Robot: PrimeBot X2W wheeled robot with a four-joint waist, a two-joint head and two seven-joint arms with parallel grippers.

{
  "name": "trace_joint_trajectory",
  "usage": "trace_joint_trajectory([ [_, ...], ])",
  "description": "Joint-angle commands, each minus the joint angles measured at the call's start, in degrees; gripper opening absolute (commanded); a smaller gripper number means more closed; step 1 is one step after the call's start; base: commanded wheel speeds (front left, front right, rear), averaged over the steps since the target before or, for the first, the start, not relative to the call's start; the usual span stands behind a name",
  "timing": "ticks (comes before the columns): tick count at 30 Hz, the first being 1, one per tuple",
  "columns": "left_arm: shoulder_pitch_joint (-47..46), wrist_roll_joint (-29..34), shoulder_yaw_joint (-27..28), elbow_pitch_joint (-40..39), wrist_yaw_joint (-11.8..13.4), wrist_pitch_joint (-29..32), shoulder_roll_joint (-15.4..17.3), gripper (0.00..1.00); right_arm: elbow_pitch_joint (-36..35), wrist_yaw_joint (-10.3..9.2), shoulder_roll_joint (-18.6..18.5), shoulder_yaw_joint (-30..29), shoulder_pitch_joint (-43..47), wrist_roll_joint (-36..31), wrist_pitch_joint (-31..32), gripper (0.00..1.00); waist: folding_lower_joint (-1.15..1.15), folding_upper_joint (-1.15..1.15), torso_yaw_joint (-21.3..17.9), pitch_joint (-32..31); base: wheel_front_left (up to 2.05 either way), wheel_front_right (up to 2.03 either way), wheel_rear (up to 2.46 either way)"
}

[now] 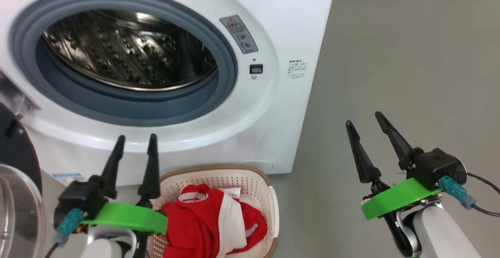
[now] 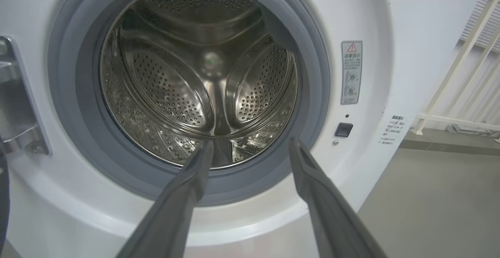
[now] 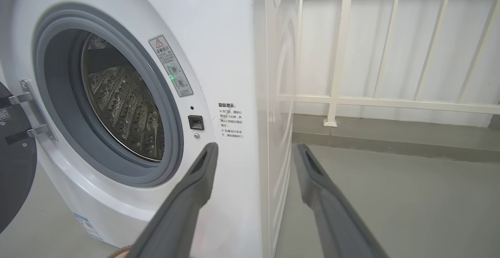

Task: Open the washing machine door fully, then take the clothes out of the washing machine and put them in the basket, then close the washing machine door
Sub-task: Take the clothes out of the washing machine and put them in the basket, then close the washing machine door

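The white washing machine [image 1: 281,24] stands with its grey ring and bare steel drum [image 1: 129,51] exposed. Its door [image 1: 15,180] hangs swung out at the far left, black rim and glass bowl partly cut off. Red and white clothes [image 1: 211,223] lie heaped in the cream basket [image 1: 234,178] on the floor below the opening. My left gripper [image 1: 134,137] is open just left of the basket, fingers pointing at the machine's front. My right gripper [image 1: 365,119] is open over bare floor to the right. The left wrist view looks into the drum [image 2: 199,74]; the right wrist view shows the door [image 3: 13,164] edge.
Grey floor [image 1: 410,55] stretches to the right of the machine. A white railing [image 3: 343,55] runs behind it along the wall. A blue sticker [image 1: 66,178] sits low on the machine's front, and a cable [image 1: 484,195] trails from my right wrist.
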Motion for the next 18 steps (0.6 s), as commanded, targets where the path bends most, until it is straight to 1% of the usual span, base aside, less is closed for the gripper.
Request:
trace_joint_trajectory([
  [1, 0.44, 0.92, 2.40, -3.13, -0.15, -0.69, 1.41, 1.00, -1.14, 0.26, -0.35, 0.91, -0.11, 0.23, -0.32, 1.00, 0.00, 0.00, 0.13, -1.55, 0.00, 0.00, 0.00],
  [7, 3.68, 4.04, 3.73, -8.73, 1.02, -0.69, 2.34, 1.00, -0.57, 0.26, -0.38, -0.36, 0.99, 0.43, -0.34, 1.00, 0.00, 0.00, -0.04, -3.24, 0.00, 0.00, 0.00],
  [18, 8.66, 5.09, 5.87, -12.25, 2.73, -0.69, 2.95, 1.00, -2.26, 0.26, -0.67, -2.21, 3.48, -1.29, -0.36, 1.00, 0.00, 0.00, -0.93, -4.48, 0.00, 0.00, 0.00],
])
